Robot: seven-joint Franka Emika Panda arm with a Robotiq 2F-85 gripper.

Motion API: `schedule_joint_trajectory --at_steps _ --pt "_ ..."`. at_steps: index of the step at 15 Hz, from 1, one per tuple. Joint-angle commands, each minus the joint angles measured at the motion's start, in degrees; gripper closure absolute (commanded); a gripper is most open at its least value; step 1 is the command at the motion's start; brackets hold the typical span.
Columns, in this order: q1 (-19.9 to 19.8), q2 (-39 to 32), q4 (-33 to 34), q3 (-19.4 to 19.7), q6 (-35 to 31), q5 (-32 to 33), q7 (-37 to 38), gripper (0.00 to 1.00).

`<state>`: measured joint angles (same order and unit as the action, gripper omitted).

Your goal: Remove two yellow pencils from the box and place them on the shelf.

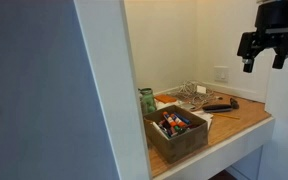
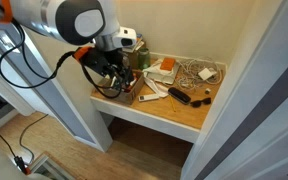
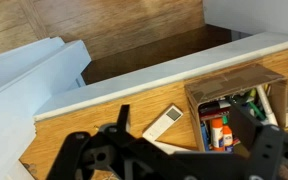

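The olive-brown box (image 1: pixel 179 140) stands at the front corner of the wooden shelf (image 1: pixel 246 115), full of coloured markers. In the wrist view the box (image 3: pixel 224 82) lies to the right, holding red, blue and green pens and an orange-capped glue stick. I cannot make out the yellow pencils among them. My gripper (image 1: pixel 265 60) hangs open and holding nothing, high above the shelf. In the wrist view its dark fingers (image 3: pixel 121 118) spread wide over the shelf (image 3: pixel 94 125) and the box. In an exterior view the gripper (image 2: pixel 114 80) hides most of the box.
A white remote (image 3: pixel 164 123) lies on the wood beside the box, next to a sheet of paper. A green can (image 1: pixel 146 100) stands behind the box. Further back sit a tangle of white cables (image 1: pixel 192 95) and black objects (image 1: pixel 221 103). White walls close in the shelf.
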<state>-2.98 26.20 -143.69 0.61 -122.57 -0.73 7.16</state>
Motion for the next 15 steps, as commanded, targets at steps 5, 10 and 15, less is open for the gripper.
schedule_joint_trajectory --at_steps 5,10,15 --pt "-0.1 0.0 0.1 -0.1 0.1 0.0 0.0 0.0" --pt "-0.1 0.0 0.1 -0.1 0.1 0.0 0.0 0.0" --pt "0.5 -2.2 2.9 -1.6 1.4 0.8 1.3 0.0"
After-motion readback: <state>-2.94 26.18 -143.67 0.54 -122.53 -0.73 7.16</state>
